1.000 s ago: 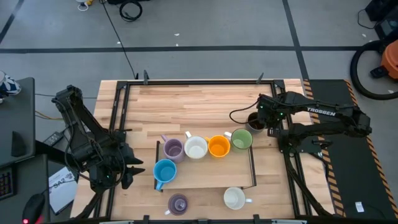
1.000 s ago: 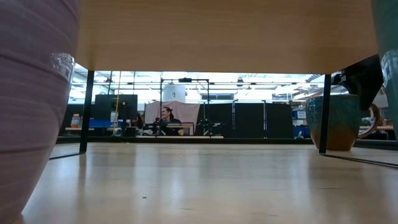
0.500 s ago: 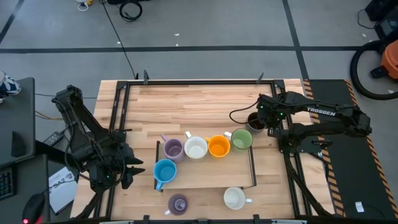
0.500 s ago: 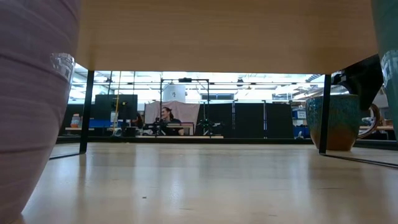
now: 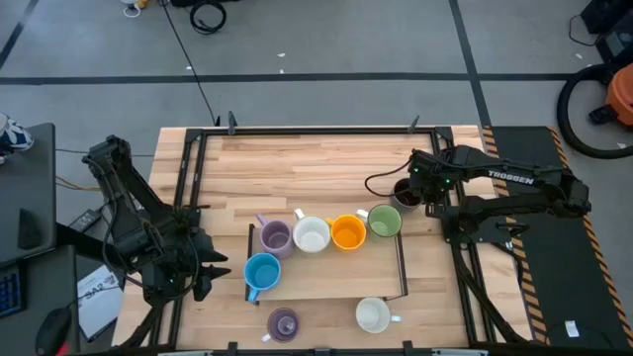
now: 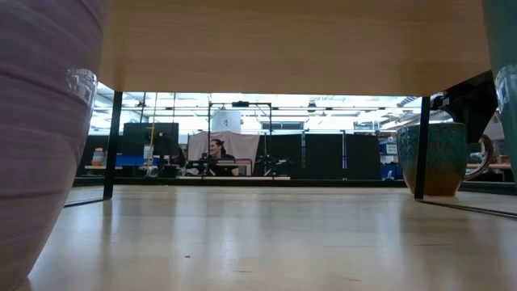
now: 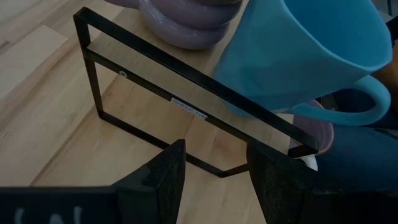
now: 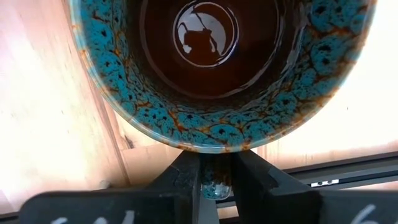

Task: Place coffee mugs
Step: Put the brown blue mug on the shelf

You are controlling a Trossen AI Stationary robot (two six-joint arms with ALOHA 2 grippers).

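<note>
The right claw (image 8: 208, 180) grips the brown mug's (image 5: 405, 194) handle near the desk's (image 5: 326, 158) right edge, just beside the green mug (image 5: 384, 222). Lift straight and keep it level. The left claw (image 7: 211, 180) waits open at the front-left corner.

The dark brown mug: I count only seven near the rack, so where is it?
In the high view the dark brown mug sits right of the green mug, just off the rack, its handle gripped by the right end effector.

Grey floor (image 5: 326, 49) with dark tape lines; seated person (image 6: 216, 149) at far desk; ceiling lights overhead.
</note>
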